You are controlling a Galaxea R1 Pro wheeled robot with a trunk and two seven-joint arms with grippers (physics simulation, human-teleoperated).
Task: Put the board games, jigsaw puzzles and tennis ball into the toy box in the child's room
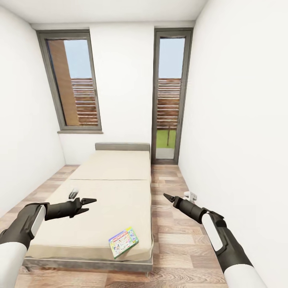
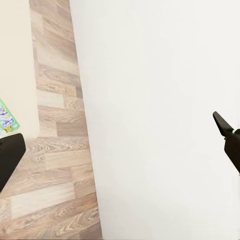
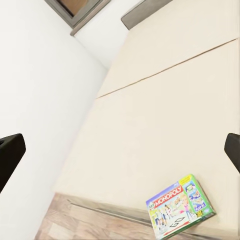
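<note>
A board game (image 1: 123, 241) with a white-green cartoon cover lies flat on the near right corner of the bed (image 1: 112, 172). In the right wrist view the same board game (image 3: 180, 207) lies on the cream mattress (image 3: 150, 115), and its corner (image 2: 6, 119) shows in the left wrist view. My left gripper (image 1: 89, 202) hovers open over the bed's left half, well left of the game. My right gripper (image 1: 168, 197) hangs open over the floor, right of the bed. Both hold nothing: left gripper (image 2: 120, 145), right gripper (image 3: 120, 150). The table, toy box, jigsaw puzzles and tennis ball are out of view.
White walls close in on both sides. A strip of wood-plank floor (image 1: 172, 224) runs between the bed and the right wall. A small white part of my right wrist shows in front of that wall. A window (image 1: 74, 80) and a tall glass door (image 1: 170, 96) are in the far wall.
</note>
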